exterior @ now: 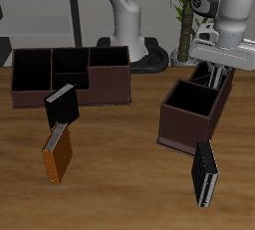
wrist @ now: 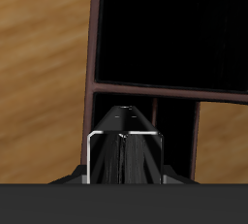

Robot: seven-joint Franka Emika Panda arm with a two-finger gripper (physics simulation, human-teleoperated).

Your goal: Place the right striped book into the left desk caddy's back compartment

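While the arm hangs over the far end of the left desk caddy [exterior: 194, 113], the pincer [exterior: 213, 73] reaches down into that dark reddish-brown box, and a thin dark object slants between its fingers — the right striped book [exterior: 207, 77], its lower part inside the back compartment [exterior: 212, 81]. From the wrist view the pincer [wrist: 122, 150] is closed on the right striped book [wrist: 122, 121], whose dark edge runs away from the camera toward the caddy's dividing walls; the left desk caddy [wrist: 93, 34] shows there as reddish-brown partitions around black cells, with wood-grain bench [wrist: 39, 63] beyond its outer wall. The caddy's big square cell [exterior: 186, 103] lies nearer the front edge. Well apart across the bench [exterior: 120, 164], a long brown caddy [exterior: 70, 75] stands farther back; a blacker striped book [exterior: 61, 105] stands before its front wall, and an orange book [exterior: 57, 154] lies just before it. Another dark striped book [exterior: 204, 174] rests on the bench close before the diagonal caddy — near it, whether touching I cannot tell.
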